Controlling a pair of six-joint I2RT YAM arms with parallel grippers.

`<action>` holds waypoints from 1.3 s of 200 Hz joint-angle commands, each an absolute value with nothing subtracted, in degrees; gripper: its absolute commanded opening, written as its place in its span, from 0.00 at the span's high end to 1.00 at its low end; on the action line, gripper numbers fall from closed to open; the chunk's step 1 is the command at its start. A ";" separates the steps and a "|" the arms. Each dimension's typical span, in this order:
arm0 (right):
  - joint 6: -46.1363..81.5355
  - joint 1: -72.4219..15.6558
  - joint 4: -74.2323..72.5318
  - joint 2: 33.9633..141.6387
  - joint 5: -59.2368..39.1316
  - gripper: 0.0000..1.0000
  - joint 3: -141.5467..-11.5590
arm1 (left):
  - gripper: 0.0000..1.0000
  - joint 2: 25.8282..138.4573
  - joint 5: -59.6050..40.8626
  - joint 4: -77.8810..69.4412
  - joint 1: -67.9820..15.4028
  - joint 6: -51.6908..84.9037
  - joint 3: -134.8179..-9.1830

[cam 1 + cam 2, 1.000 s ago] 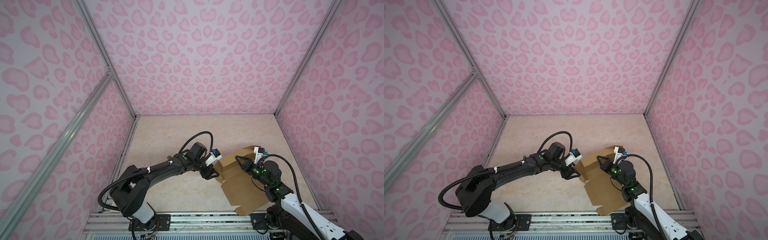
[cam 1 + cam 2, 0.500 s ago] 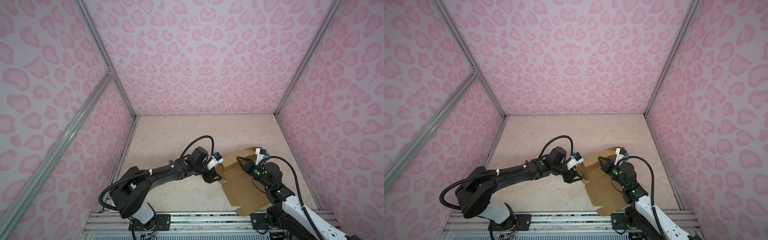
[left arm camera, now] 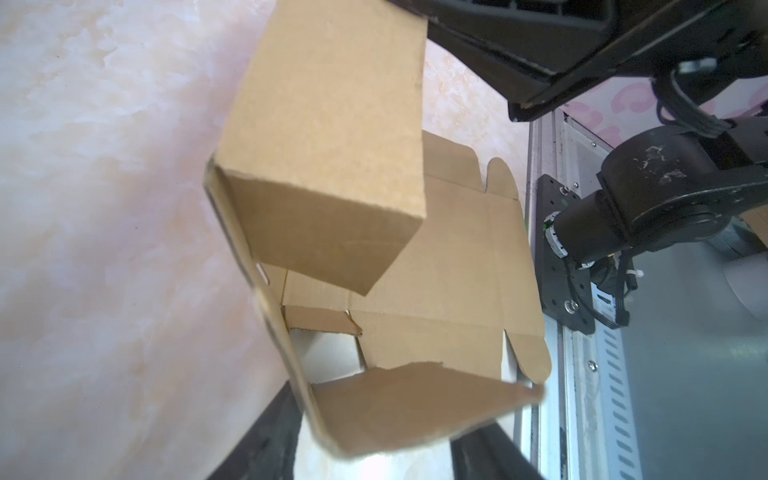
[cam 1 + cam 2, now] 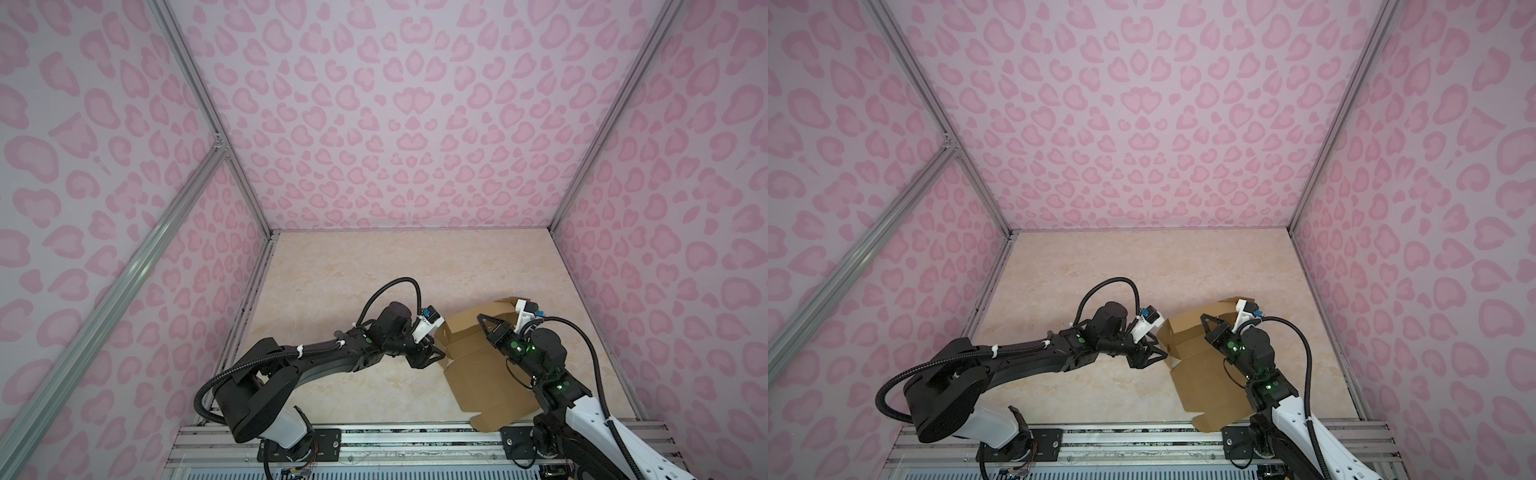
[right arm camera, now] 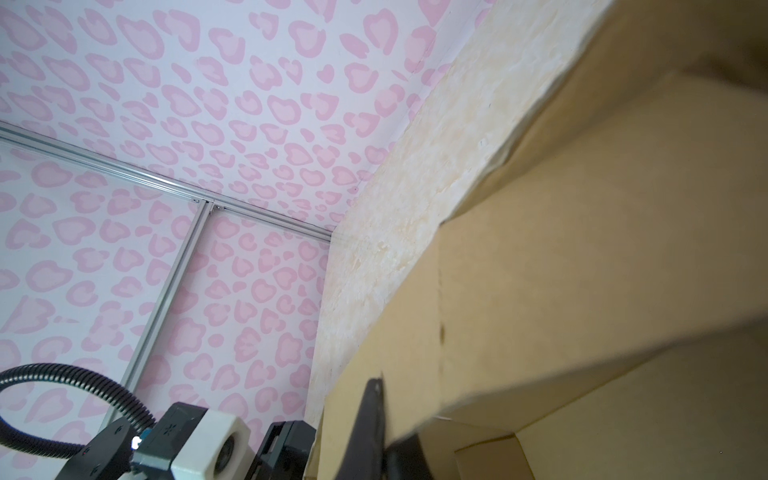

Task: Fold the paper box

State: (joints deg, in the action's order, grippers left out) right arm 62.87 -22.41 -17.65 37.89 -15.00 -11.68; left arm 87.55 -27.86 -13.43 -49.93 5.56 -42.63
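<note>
Top views: the paper box sits half formed on the worktop; its flat lid panel reaches the front rail and the raised tray end lies away from that rail. The left end effector is at the tray's side corner, farther from the rail than the lid panel. The right end effector is inside the tray, farther from the rail again, jaws closed to a point; whether they pinch a wall, cannot tell.

Left wrist view: jaws partly apart; the fingers straddle a side flap standing askew off its wall; contact unclear.

Right wrist view: one finger lies against an inner wall face; cardboard fills the right side.

Judgement: the step is turning that side flap in. The right arm should pin the tray square; the left should take the flap near its crease, not the tip, and swing it slowly about the crease, since the board probably springs back. Keep the lid panel flat by the rail so nothing slides.
</note>
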 commanded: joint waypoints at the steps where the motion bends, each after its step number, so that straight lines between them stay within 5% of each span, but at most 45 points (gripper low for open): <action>1: 62.48 -22.51 -16.64 37.41 -14.45 1.00 -11.43 | 0.42 88.53 -27.15 -18.82 -49.99 6.04 -43.38; 260: 66.36 -24.45 -2.90 30.42 -7.55 1.00 -13.08 | 0.47 94.81 -11.95 -32.13 -56.88 11.18 -43.26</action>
State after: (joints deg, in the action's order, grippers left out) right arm 65.98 -23.83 -6.04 30.83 -9.04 -13.10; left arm 94.04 -14.61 -28.60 -55.92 10.85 -42.74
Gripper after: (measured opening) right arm 0.049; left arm 0.537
